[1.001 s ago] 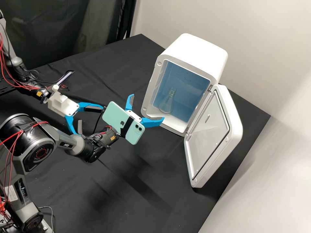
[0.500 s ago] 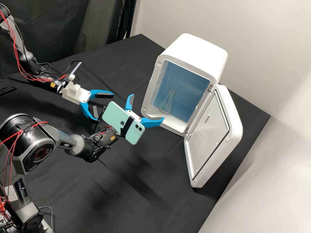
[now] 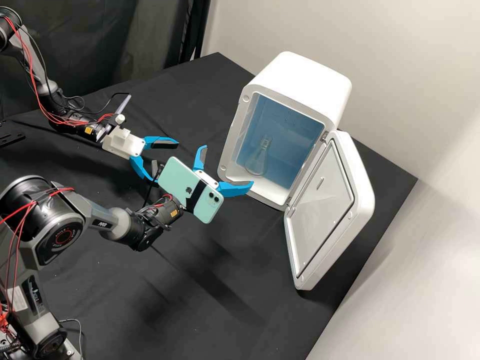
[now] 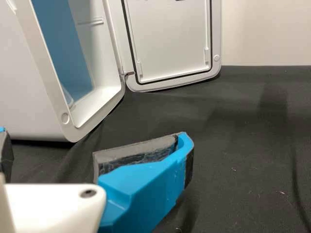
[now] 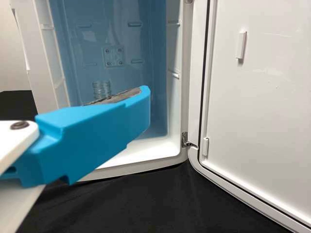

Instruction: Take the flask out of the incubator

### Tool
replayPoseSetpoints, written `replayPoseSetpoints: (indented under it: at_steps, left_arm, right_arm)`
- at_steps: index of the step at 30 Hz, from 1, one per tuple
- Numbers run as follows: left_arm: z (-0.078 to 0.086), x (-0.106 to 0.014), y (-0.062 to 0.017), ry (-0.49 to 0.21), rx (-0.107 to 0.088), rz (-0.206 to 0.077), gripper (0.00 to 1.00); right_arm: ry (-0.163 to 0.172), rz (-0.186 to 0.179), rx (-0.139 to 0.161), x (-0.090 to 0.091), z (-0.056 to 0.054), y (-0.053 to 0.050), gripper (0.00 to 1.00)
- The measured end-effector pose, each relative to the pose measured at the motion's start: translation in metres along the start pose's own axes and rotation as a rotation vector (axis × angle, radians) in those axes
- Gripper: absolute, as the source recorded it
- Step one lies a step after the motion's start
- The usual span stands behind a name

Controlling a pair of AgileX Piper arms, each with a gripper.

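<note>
My right claw [image 3: 226, 169] hung at mid-frame, fingers spread and empty, just before the open mouth of the incubator [image 3: 300, 75]. My left claw [image 3: 161, 157], also open, sat behind it toward the upper left. Deeper in, the flask [image 3: 259, 156] stood upright on the white floor. I judged this the reach-in step. Next I needed a straight entry, then to close round the neck.

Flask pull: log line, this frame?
flask upright in incubator | door open | right gripper open at opening | left gripper open, farther out
</note>
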Motion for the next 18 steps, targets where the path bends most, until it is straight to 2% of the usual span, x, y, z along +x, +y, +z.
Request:
replayPoseSetpoints:
  at_steps: [3, 8, 10, 14, 18]
  left_arm:
    - [0.000, 0.000, 0.0008, 0.000, 0.000, 0.002, 1.00]
    - [0.008, -0.002, 0.0093, 0.000, -0.003, 0.022, 1.00]
    - [0.012, -0.001, 0.0085, 0.004, -0.010, 0.008, 1.00]
    - [0.017, -0.002, 0.0084, -0.003, -0.005, -0.014, 1.00]
    - [0.021, -0.003, 0.0131, -0.012, -0.001, -0.002, 1.00]
  right_arm:
    - [0.000, 0.000, 0.000, 0.000, 0.000, 0.000, 1.00]
    - [0.000, 0.000, 0.000, 0.000, 0.000, 0.000, 1.00]
    - [0.000, 0.000, 0.000, 0.000, 0.000, 0.000, 1.00]
    - [0.000, 0.000, 0.000, 0.000, 0.000, 0.000, 1.00]
    - [0.000, 0.000, 0.000, 0.000, 0.000, 0.000, 1.00]
